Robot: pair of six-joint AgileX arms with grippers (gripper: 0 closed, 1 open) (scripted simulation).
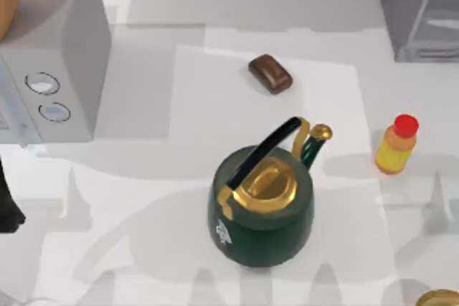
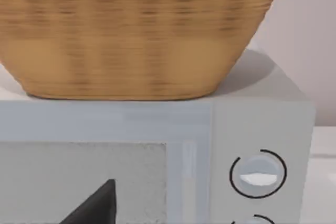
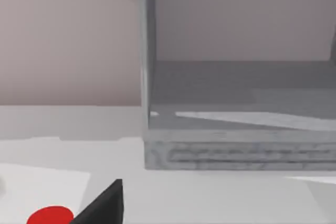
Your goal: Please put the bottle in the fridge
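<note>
The bottle (image 1: 396,145), small and yellow-orange with a round red cap, stands upright on the table at the right. Its red cap (image 3: 50,216) also shows in the right wrist view, close beside a dark part of my right gripper (image 3: 102,205). The fridge (image 1: 412,5), a plain grey cabinet with a pale glassy door panel, stands at the back right, beyond the bottle. In the right wrist view the fridge (image 3: 236,150) faces me and its grey inside shows. My left arm (image 1: 7,209) stays at the left edge, with my left gripper (image 2: 94,208) in front of the microwave.
A big green kettle (image 1: 262,191) with gold lid and black handle stands mid-table, left of the bottle. A brown rounded block (image 1: 270,74) lies behind it. A grey microwave (image 1: 64,69) with two dials carries a wicker basket (image 2: 131,35). A gold object (image 1: 439,297) sits at the front right corner.
</note>
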